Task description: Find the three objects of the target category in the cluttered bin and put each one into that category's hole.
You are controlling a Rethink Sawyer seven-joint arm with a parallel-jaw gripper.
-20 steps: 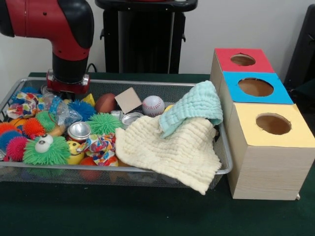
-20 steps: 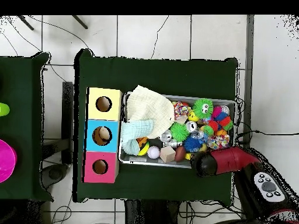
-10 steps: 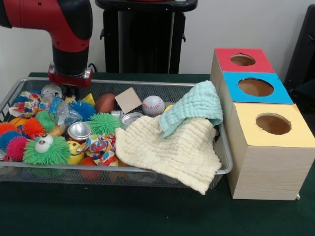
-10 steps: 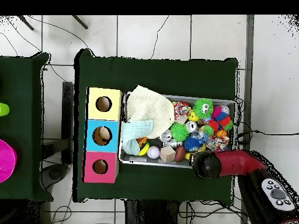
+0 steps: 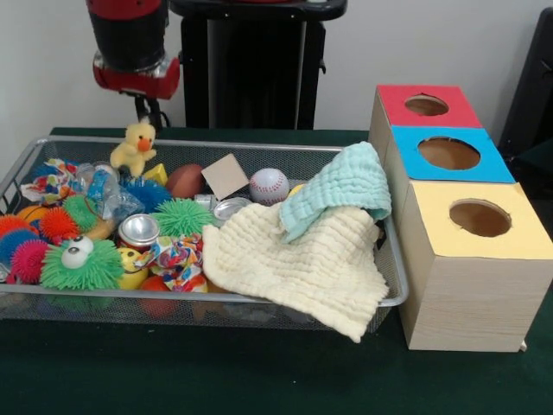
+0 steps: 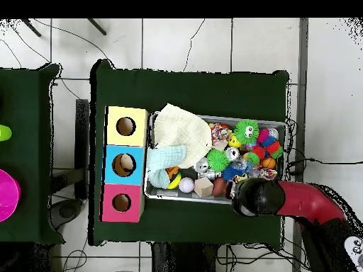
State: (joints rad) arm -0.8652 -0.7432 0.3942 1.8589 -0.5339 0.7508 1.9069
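The wire-mesh bin (image 5: 259,143) sits on the green table, full of toys; it also shows in the overhead view (image 6: 170,199). My gripper (image 5: 147,118) hangs above the bin's far left corner, shut on a yellow duckling (image 5: 135,148) with an orange beak, which dangles just above the rim. In the overhead view the arm's end (image 6: 249,197) covers the duckling. The red-faced box's hole (image 5: 426,105) is at the far right, well away from the gripper, and also shows in the overhead view (image 6: 121,202). I cannot pick out any other soft toy animals.
A cream cloth (image 5: 298,264) and a mint cloth (image 5: 344,184) drape over the bin's right end. A baseball (image 5: 269,185), a wooden block (image 5: 225,175), tins (image 5: 138,230) and spiky balls (image 5: 82,264) fill the bin. The blue-faced box (image 5: 449,153) and the yellow-faced box (image 5: 479,218) stand beside the red-faced one.
The arm has risen out of the bin's far left corner. The duckling, hidden before, has come up with the gripper and hangs above the rim.
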